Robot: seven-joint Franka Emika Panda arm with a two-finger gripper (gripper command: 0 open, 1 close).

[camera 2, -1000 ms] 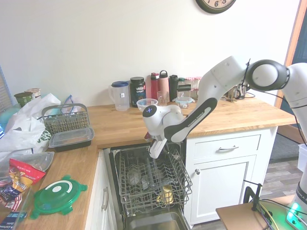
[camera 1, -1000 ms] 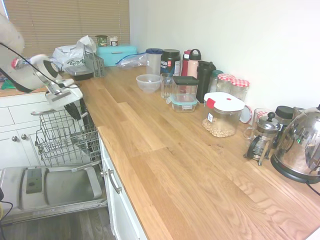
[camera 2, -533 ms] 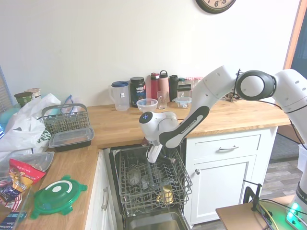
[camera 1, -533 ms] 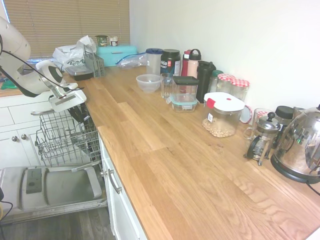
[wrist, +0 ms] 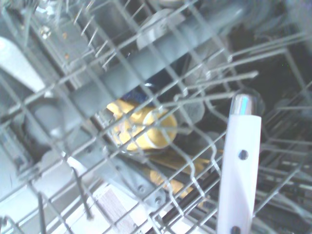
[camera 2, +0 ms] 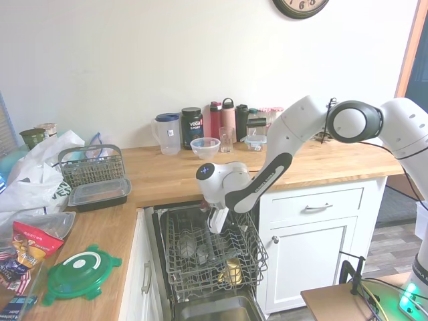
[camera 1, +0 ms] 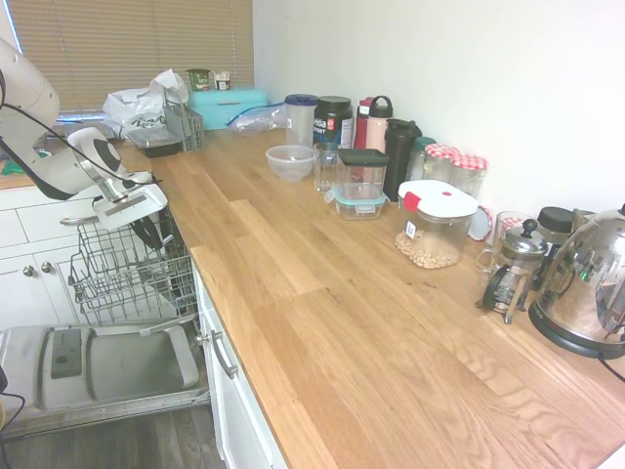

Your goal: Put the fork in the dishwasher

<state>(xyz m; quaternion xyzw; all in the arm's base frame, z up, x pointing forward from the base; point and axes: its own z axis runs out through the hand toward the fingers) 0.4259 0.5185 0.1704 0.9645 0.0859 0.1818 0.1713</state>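
Both room cameras give me bright, even daylight, soft shadows; slatted blinds (camera 1: 137, 39) glow warm; kettle (camera 1: 586, 283) shows specular glare; mild wide-angle bending at edges; wrist feed is soft, rack wires (wrist: 146, 97) blurred, whites blown out near its lower edge.

White Franka arm (camera 2: 294, 137) with smooth rounded links; dark grey joint rings at the elbow; a blue light on the wrist; black cable clipped along it; dark gripper (camera 2: 215, 226) fingers.
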